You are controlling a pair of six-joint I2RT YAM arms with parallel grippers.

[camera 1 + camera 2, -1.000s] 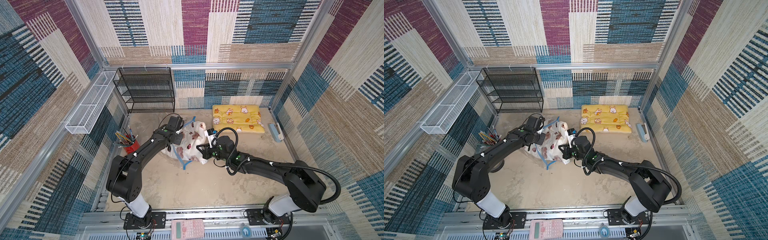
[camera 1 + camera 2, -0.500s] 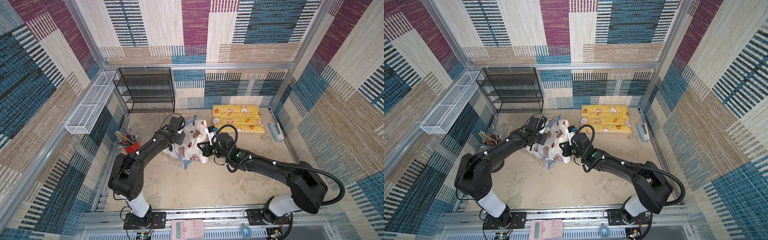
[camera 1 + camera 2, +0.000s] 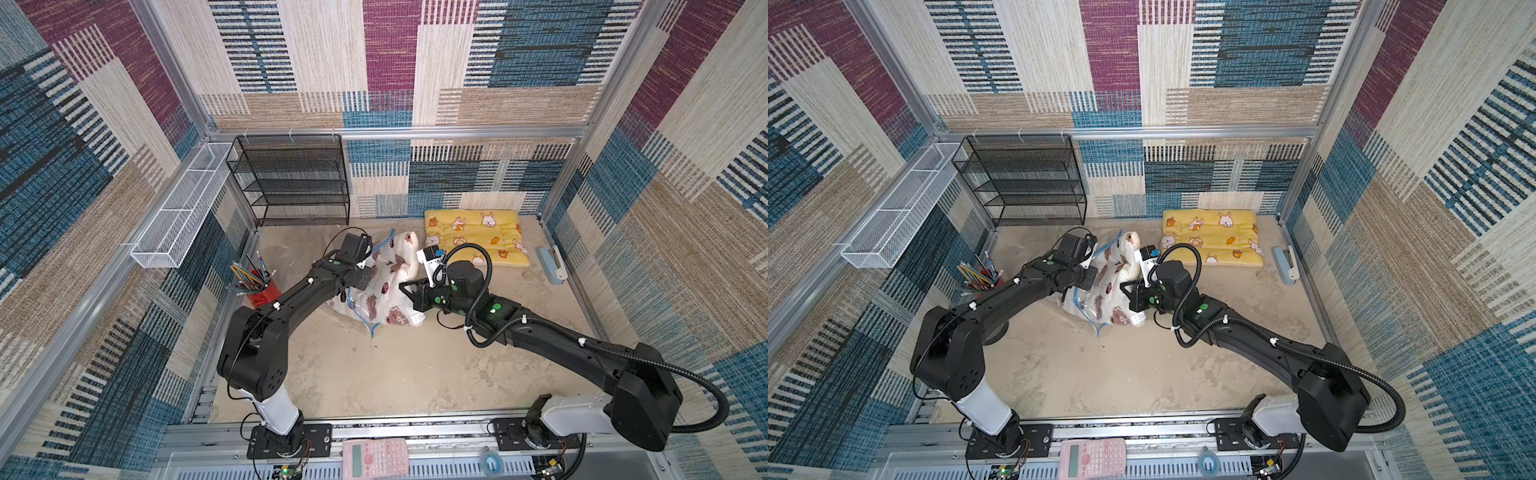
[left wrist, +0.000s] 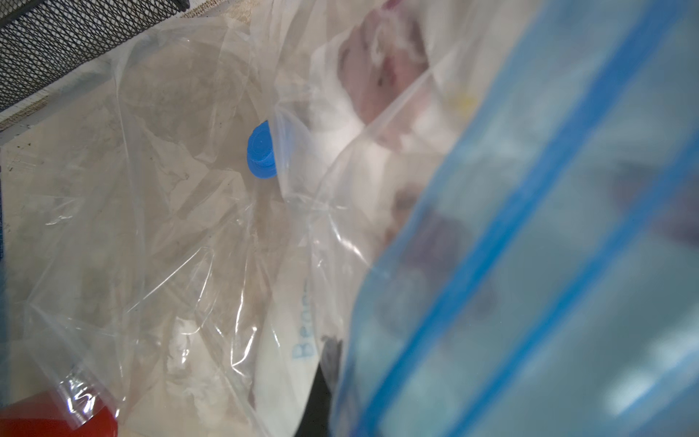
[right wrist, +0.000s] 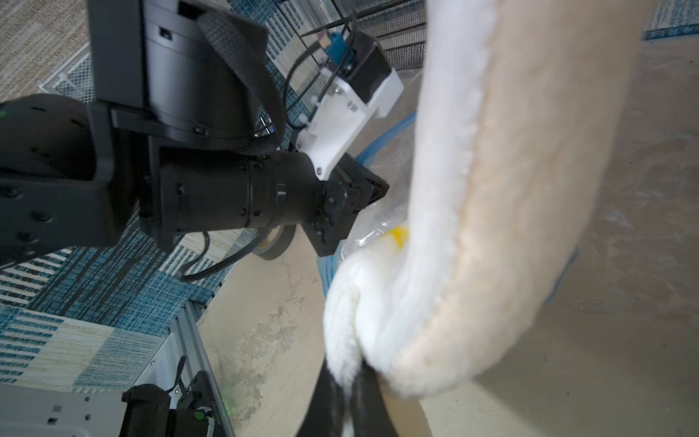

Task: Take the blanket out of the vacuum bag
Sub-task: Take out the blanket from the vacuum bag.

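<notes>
Near mid-frame in a top view, the right gripper (image 3: 403, 287) is clamped on the blanket (image 3: 388, 266), the left gripper (image 3: 371, 277) on the bag (image 3: 360, 309); the blanket looks only partly out.

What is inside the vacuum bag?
A white blanket with brown bear prints shows through the clear bag; one fold sticks out. The left arm covers part of the bag in both top views.

The right gripper (image 5: 346, 406) is clamped on a fold of the white fleecy blanket (image 5: 491, 189), which arches up over the beige floor (image 5: 624, 340), while the left gripper (image 5: 376, 187) grips the edge of the clear plastic bag (image 5: 382, 227).
</notes>
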